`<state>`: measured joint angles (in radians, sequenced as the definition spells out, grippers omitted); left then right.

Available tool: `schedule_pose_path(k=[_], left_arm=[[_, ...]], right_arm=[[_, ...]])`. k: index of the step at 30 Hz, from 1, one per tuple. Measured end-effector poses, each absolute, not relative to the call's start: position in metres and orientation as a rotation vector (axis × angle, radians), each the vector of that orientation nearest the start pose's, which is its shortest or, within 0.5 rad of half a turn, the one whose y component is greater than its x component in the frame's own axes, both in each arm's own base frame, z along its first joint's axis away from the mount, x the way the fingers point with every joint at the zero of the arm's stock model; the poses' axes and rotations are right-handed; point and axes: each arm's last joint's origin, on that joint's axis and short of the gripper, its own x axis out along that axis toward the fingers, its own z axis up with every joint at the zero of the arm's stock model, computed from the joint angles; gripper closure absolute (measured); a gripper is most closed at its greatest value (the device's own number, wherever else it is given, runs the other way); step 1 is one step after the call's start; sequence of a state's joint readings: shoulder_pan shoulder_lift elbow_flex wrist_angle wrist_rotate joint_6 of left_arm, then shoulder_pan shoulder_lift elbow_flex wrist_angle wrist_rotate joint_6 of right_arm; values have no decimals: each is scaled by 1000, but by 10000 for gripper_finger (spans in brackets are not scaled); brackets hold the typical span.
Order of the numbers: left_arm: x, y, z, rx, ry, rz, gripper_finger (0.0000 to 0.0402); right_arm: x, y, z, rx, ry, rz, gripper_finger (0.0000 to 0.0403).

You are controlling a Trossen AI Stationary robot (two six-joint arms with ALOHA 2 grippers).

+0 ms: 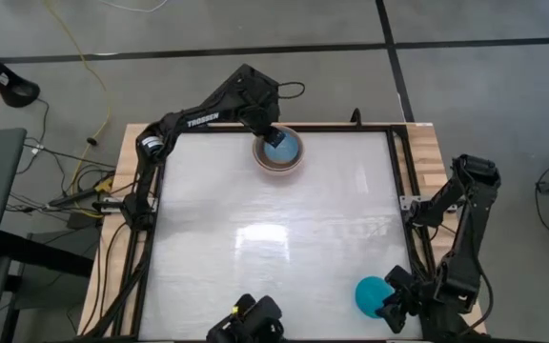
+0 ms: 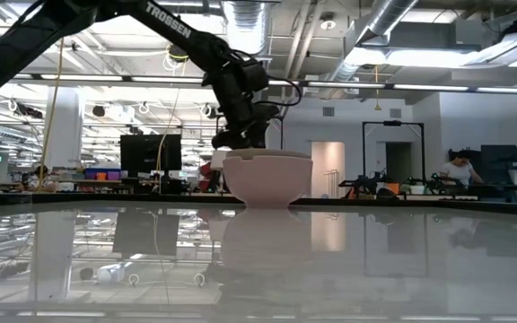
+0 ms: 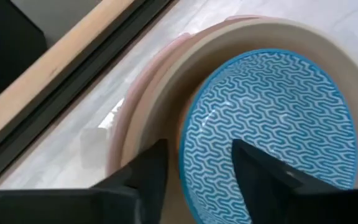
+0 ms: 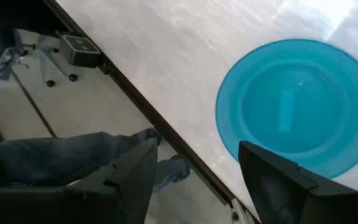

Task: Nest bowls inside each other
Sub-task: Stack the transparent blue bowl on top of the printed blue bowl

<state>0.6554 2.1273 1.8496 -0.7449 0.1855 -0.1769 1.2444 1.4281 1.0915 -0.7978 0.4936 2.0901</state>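
Stack of round bowls sits at the far edge of the white table in the high view, left gripper directly over it. Patterned light-blue bowl is innermost. Plain teal bowl is alone near the right front corner, well apart from the stack, with the right gripper just beside it.

Low view: stack reads as one pinkish-cream outer bowl, left gripper above its rim. Teal bowl not in this view.

Left wrist view: light-blue wave-pattern bowl lies inside a grey-beige bowl, with pink rims outside that. Fingers straddle the blue bowl's rim, parted, nothing pinched; looks like a release.

Right wrist view: teal bowl is upright on the table, right fingers spread wide, empty, short of its rim.

Step, my read: blue bowl just placed, teal bowl is last. Next move: left arm clears the stack, right closes on the teal rim and carries it across into the blue bowl.

Count: four bowls in the stack as best I can tell from the rims, one loose, five total. Two grippers.
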Motion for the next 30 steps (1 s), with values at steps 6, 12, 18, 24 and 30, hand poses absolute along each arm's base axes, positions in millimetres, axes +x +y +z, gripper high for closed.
schedule_pose_path(k=[6,12,18,24,30], left_arm=[[363,279,247,-602,876,490,167],[351,272,295,-489,749,492,152],[327,252,359,-431,570,488,152],[305,213,412,-388,446,408,152],[284,169,453,-317,349,347,152]], right_arm=[[102,258,226,1136,958,-245,143],[101,252,201,1160,954,-228,143],[105,245,193,1076,944,-231,143],[119,244,183,948,942,-206,143],[133,259,156,865,1067,-131,143]])
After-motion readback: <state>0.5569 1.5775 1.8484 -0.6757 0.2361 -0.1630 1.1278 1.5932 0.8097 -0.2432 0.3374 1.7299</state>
